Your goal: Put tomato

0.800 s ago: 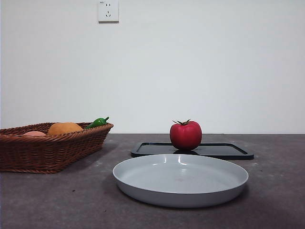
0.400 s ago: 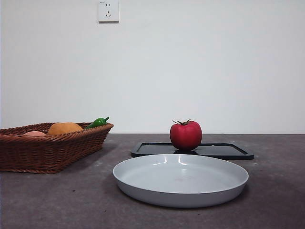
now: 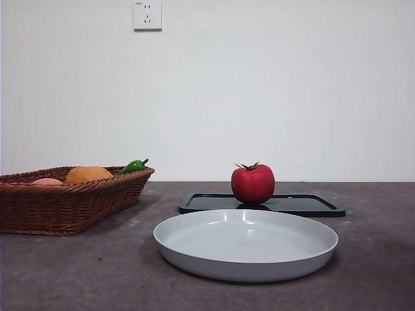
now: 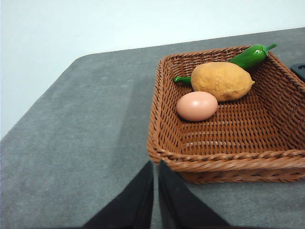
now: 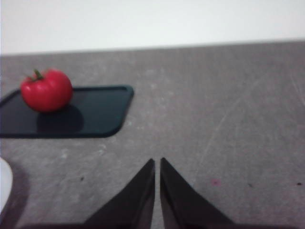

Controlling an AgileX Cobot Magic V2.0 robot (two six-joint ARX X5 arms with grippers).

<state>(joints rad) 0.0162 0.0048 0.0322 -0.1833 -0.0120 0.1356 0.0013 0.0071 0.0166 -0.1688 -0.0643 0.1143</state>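
Observation:
The red tomato (image 3: 253, 184) with a dark green calyx sits upright on a flat black tray (image 3: 311, 205) behind a grey round plate (image 3: 194, 253). The right wrist view shows the tomato (image 5: 46, 90) on the tray (image 5: 95, 114) well away from my right gripper (image 5: 157, 163), whose jaws are shut and empty above bare table. My left gripper (image 4: 156, 165) is shut and empty just outside the near rim of the wicker basket (image 4: 228, 160). Neither arm shows in the front view.
The wicker basket (image 3: 39, 207) stands at the left and holds an orange round fruit (image 4: 221, 80), a pale pink-orange egg (image 4: 197, 105) and a green pepper (image 4: 250, 56). A white wall with a socket (image 3: 147, 15) lies behind the table.

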